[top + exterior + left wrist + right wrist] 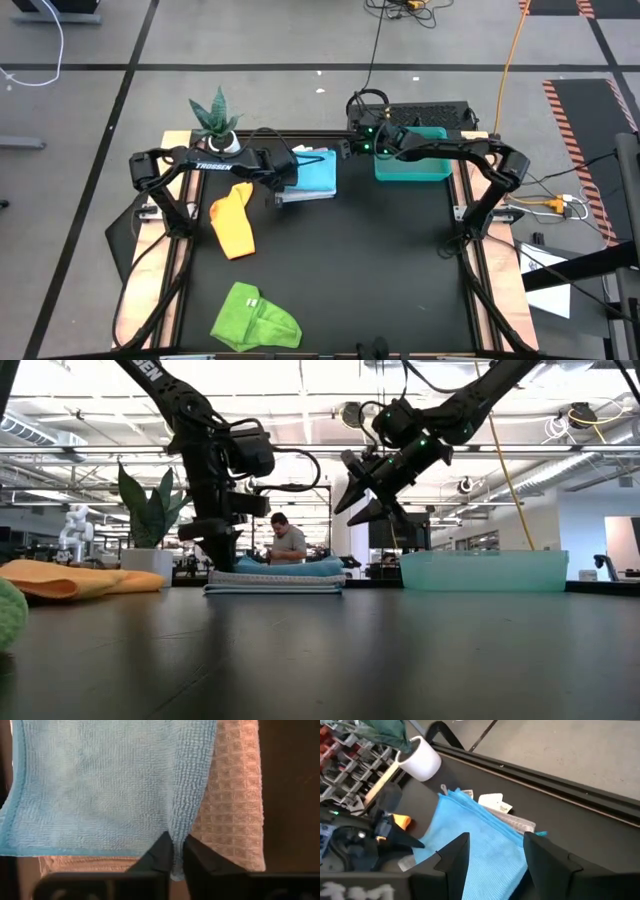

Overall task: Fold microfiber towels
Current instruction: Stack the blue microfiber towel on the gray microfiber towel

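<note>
Microfiber towels, noted left to right on the high view. Lime green towel [255,318] lies crumpled at 7 o'clock on the table [380,270], well apart from both arms. Yellow-orange towel [233,220] lies loosely bunched at 9 o'clock, its long axis running toward 12, untouched. Potted plant [216,122] stands at 11 o'clock.

Just right of the orange towel we find the stack: the light blue towel [316,172] on top, paler folded towels beneath it showing as flat layers in the low view. It sits at about 12 o'clock, close to the far edge.

Left gripper [173,851] is down at the stack's 9 o'clock edge. In its wrist view we see the jaws drawn narrow, pinching a ridge of the blue towel between the fingertips; a waffle-weave cloth [232,800] lies underneath. The pinch sits at a border of the blue towel, and the rest of the cloth spreads away ahead of the jaws.

Right gripper [362,497] hangs above the stack's 3 o'clock side, jaws wide, holding nothing; its wrist view looks down on the blue towel between the parted fingers.

Teal tray [412,160] stands at 1 o'clock, beside the stack.

We judge the left arm nearer and already engaged; any fold would carry its pinched edge across toward 3 o'clock.
</note>
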Available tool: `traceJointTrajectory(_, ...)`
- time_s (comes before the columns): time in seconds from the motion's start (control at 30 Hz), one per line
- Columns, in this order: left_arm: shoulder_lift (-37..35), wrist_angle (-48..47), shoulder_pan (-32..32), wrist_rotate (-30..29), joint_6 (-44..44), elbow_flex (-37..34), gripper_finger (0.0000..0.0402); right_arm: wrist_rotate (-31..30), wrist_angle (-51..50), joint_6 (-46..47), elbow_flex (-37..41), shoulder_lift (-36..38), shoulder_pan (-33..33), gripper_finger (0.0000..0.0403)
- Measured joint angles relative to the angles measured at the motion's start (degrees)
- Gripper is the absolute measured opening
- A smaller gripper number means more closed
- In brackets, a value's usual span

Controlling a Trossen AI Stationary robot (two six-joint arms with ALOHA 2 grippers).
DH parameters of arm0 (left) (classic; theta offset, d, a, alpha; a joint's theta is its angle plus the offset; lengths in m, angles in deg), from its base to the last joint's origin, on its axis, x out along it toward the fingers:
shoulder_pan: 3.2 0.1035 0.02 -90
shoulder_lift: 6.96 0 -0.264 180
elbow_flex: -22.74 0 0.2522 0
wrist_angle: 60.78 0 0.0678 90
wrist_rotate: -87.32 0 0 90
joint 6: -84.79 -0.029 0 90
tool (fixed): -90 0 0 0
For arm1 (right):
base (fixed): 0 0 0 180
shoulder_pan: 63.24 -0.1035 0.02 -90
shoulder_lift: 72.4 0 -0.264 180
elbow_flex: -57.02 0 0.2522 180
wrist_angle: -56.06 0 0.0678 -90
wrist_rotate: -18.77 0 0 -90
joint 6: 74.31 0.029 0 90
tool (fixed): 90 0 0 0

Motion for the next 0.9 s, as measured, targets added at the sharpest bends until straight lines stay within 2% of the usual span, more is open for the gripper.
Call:
traceJointTrajectory(0.07, -0.17, -0.41, -0.22, 0.07, 1.45, 0.02, 0.001, 0.09, -0.86, 0.08, 0.0, 0.0, -0.09, 0.018)
traceJointTrajectory(0.23, -0.15, -4.18, -1.67, -0.07, 5.95, 1.11, 0.0017, 0.18, -1.6, -0.18, 0.0, -0.02, -0.74, 0.018)
traceJointTrajectory(0.43, -0.15, -4.63, -4.45, -0.13, 11.84, 2.02, 0.0007, 1.14, -1.38, -0.57, 0.0, 0.0, -1.42, 0.018)
traceJointTrajectory(0.63, -0.17, -6.47, -6.41, -0.63, 14.56, 2.14, 0.0027, 1.75, -1.19, -1.89, 0.0, -0.02, -2.65, 0.018)
traceJointTrajectory(0.73, -0.17, -7.12, -6.73, -2.96, 15.8, 2.14, 0.0039, 1.73, 0.16, -3.96, 0.0, -0.84, -3.57, 0.0177)
traceJointTrajectory(0.8, -0.17, -7.37, -6.71, -5.39, 16.54, 2.23, 0.0053, 2.34, 2.07, -4.2, 0.0, -2.14, -3.93, 0.0164)
traceJointTrajectory(0.9, -0.98, -8.7, -6.23, -7.23, 18.77, 3.32, 0.0083, 6.4, 6.34, -3.07, -0.02, -5.18, -3.77, 0.0125)
